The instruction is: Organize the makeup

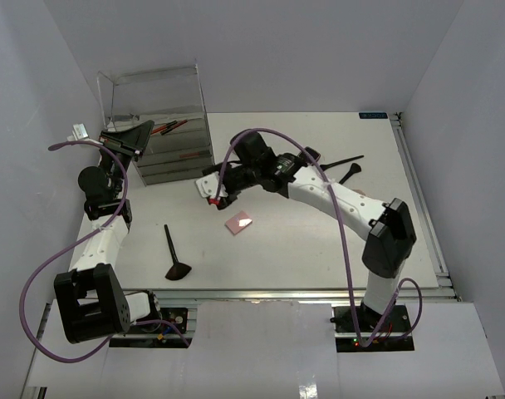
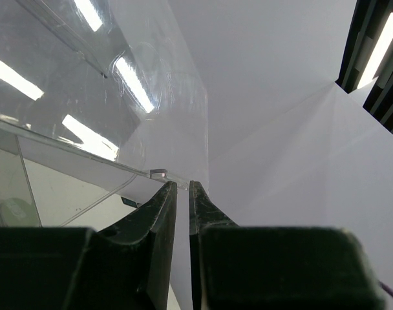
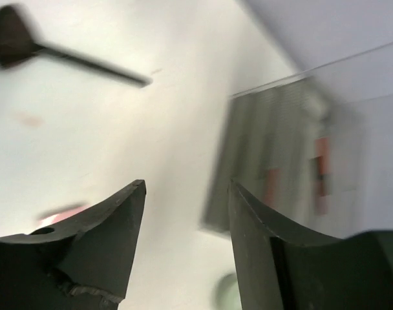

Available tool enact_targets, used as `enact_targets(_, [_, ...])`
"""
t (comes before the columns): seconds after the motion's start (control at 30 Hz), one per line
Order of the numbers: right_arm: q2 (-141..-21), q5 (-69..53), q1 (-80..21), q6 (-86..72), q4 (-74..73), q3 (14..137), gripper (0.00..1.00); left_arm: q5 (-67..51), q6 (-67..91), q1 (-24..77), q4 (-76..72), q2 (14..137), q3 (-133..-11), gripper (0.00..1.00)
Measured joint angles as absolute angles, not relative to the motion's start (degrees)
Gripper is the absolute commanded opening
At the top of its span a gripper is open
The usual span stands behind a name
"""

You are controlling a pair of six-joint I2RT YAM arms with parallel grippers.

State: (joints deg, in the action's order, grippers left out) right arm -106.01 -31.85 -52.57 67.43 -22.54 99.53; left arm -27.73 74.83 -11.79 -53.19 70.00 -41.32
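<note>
Beside the clear box (image 1: 176,137), left tool (image 2: 182,186) sits nearly together, grip unclear; right tool (image 3: 187,185) apart, blurred.

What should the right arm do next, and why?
Probably lower the right gripper over the pink square compact. Its jaws stand open and empty, and that compact lies loose on the table close beside it.

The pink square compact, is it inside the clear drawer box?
No, the compact lies on the table, outside the drawer box.
</note>
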Motion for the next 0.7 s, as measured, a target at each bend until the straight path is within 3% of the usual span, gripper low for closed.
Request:
enact_targets(0.17, [-101.67, -35.56, -45.94, 61.18, -25.47, 85.36, 0.61, -27.71, 74.83, -11.79, -53.15, 69.95, -41.37, 0.25])
enact_targets(0.33, [-103.8, -32.63, -34.17, 46.44, -21.17, 82.08, 0.67, -27.68, 74.81, -11.79, -53.08, 69.93, -41.73, 0.25])
enact_targets(0.53, [-117.73, -25.26, -25.22, 20.86, -16.94, 99.36, 0.68, -27.66, 74.8, -11.79, -52.9, 69.91, -42.09, 0.25])
enact_targets(0.7, [-124.46, -14.2, -25.43, 8.65, -14.91, 104.35, 0.65, -27.68, 74.71, -11.79, -52.6, 69.91, -42.16, 0.25])
